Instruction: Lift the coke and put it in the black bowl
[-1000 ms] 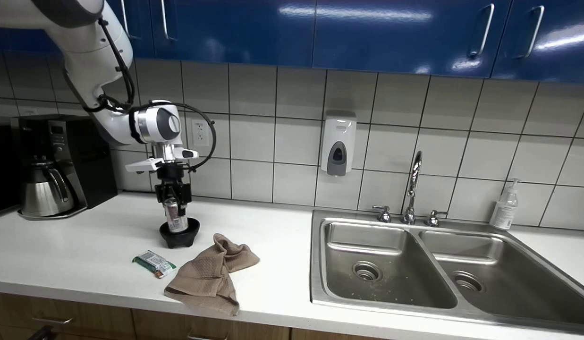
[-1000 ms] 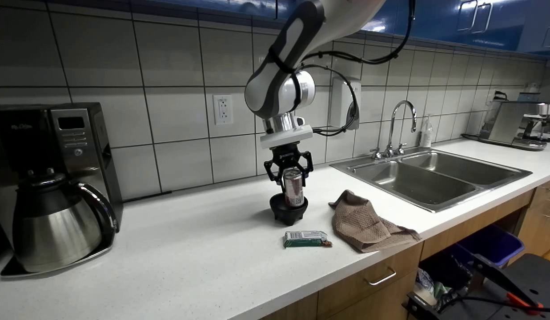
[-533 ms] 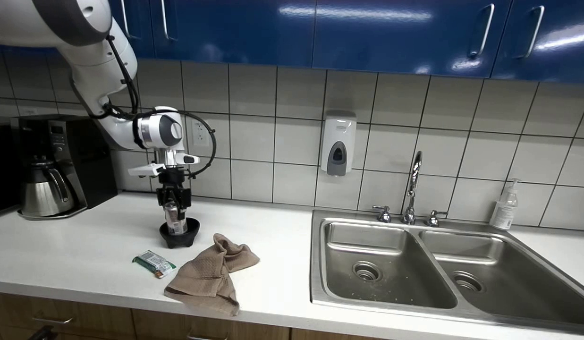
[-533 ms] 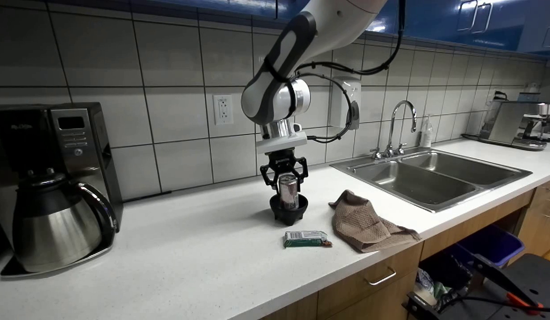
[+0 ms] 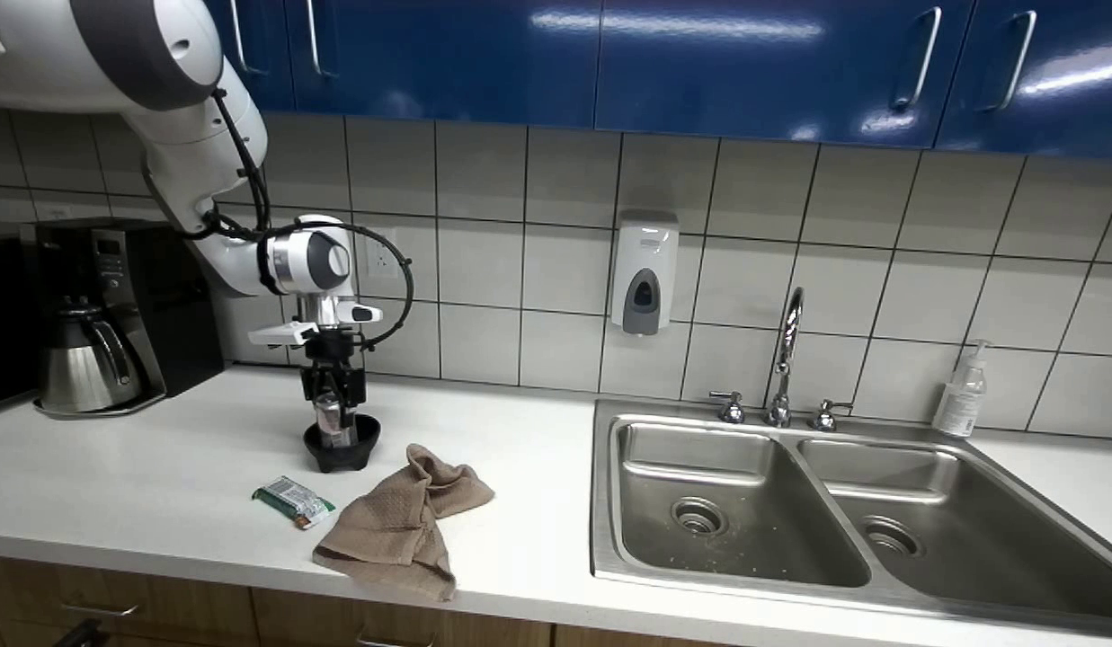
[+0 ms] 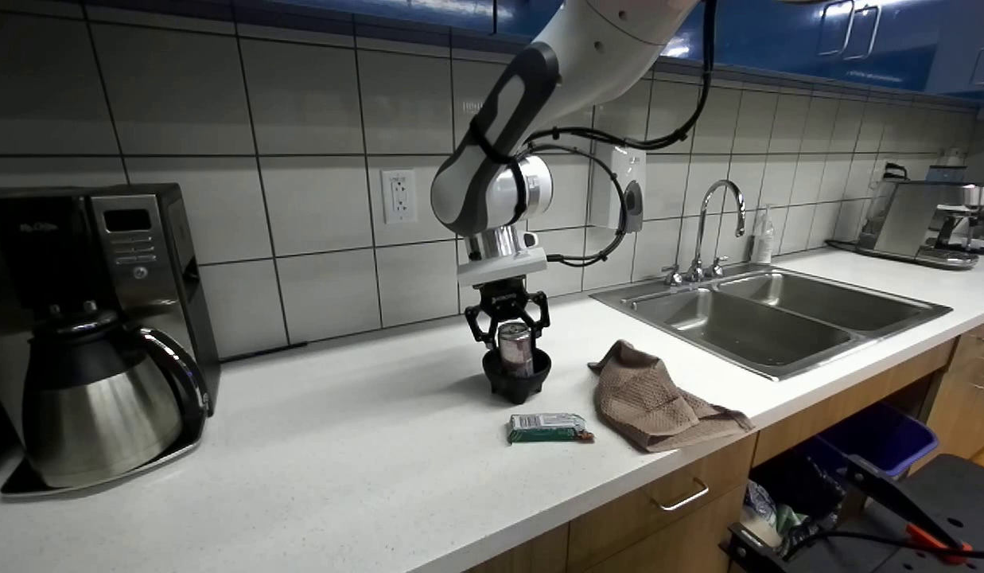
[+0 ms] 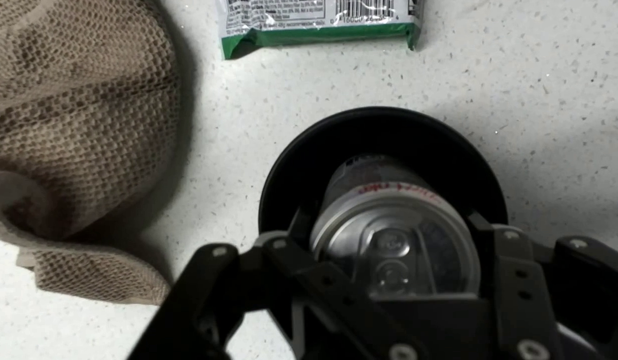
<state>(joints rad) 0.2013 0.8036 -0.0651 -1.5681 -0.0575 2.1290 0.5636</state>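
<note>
You're likely mid-placement: your black two-fingered claw [image 7: 390, 222] grips the silvery, red-marked cylindrical coke can [image 6: 515, 352], lower end inside the round black bowl [image 6: 517, 387] directly beneath. Next, you'd seat it, then let go.

blue cabinets [image 5: 457, 63] above tiled wall [image 5: 564, 270]

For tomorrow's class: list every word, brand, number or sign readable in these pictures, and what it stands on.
"Mr. Coffee", soft but readable: coffee maker, in an exterior view.
"0 16000", further digits blurred: green-edged packet, wrist view.
Too small or blurred to read: most of the packet's fine print, red script on the coke can, white lettering on the gripper, labels on the wall dispenser and soap bottle.
</note>
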